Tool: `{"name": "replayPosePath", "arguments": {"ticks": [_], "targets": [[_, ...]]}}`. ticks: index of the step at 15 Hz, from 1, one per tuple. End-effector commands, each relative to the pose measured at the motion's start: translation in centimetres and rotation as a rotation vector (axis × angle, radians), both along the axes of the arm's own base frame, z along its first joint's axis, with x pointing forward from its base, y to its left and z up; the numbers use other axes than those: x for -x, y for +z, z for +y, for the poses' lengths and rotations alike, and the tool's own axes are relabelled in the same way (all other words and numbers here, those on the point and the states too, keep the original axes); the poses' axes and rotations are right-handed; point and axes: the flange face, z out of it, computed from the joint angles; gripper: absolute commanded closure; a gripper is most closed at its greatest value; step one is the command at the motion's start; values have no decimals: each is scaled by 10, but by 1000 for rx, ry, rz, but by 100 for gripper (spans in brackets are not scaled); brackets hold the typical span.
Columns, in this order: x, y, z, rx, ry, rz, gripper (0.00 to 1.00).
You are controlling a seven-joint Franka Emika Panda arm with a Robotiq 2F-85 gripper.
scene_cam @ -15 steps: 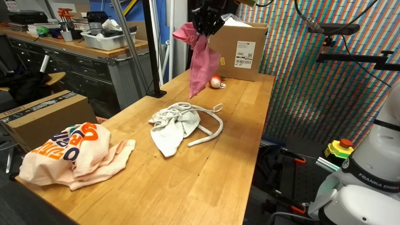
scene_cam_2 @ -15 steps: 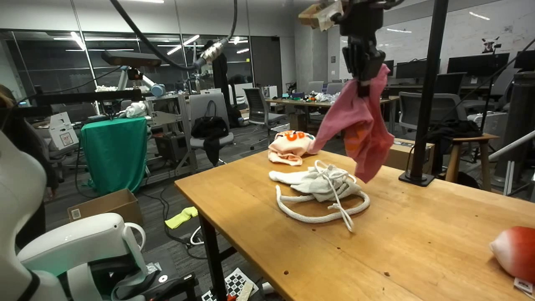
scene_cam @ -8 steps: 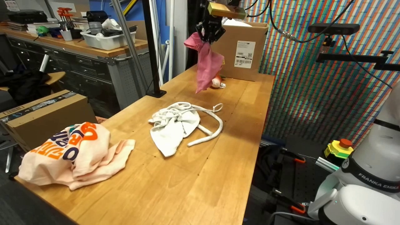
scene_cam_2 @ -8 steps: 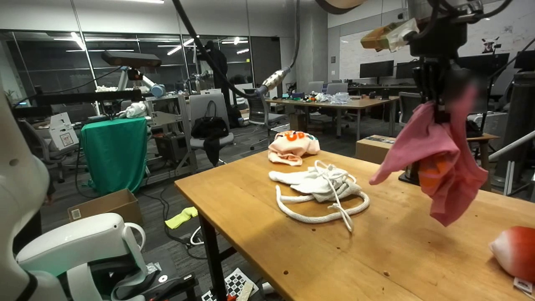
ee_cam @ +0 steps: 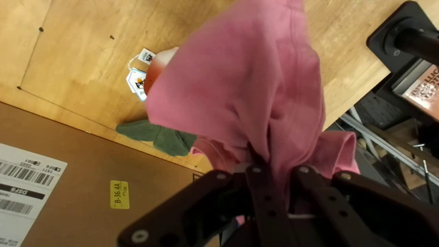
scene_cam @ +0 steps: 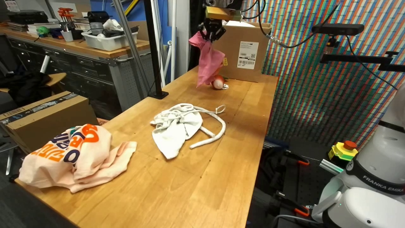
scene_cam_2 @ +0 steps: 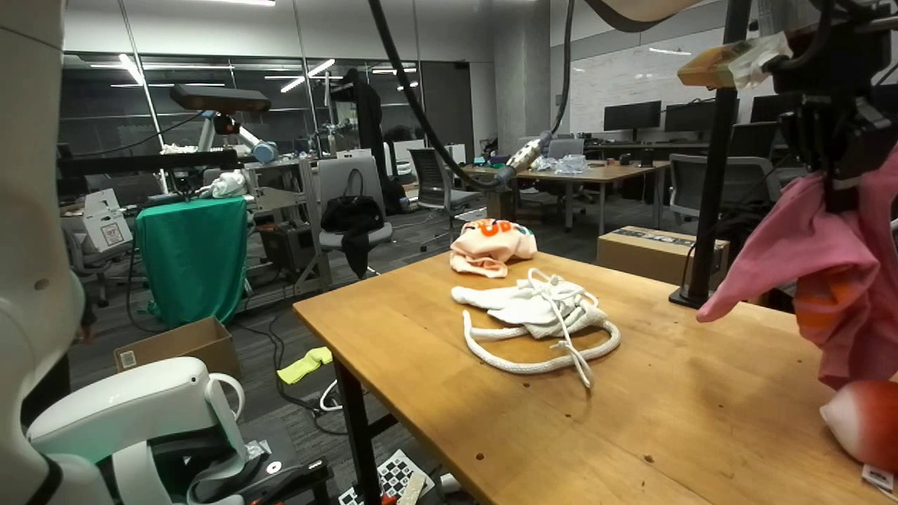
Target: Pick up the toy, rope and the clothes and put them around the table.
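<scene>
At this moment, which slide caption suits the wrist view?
The tool grips a pink cloth, partly hiding an orange-red toy on the wooden table.

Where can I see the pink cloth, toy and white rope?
Pink cloth point(ee_cam: 243, 79), in the wrist view: the broad middle of the fabric.
Toy point(scene_cam_2: 864, 424), in an exterior view: its rounded body.
White rope point(scene_cam_2: 520, 367), in an exterior view: its thick curved part.

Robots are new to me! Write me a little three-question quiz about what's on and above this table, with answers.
1. What does the end effector hold?
2. True or false: part of the white rope lies on top of the off-white cloth.
3. Where is the orange-red toy? (a) inside a cardboard box (b) on the table (c) on the floor

Key: 1. The pink cloth. 2. True. 3. b.
</scene>
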Motion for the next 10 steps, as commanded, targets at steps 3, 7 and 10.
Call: {"name": "replayPosePath", "arguments": {"ticks": [3, 7, 10], "targets": [[-31, 4, 1, -67, -30, -128, 90], [-42, -13, 12, -168, -21, -172, 90], [-51, -27, 28, -213, -1, -206, 90]]}}
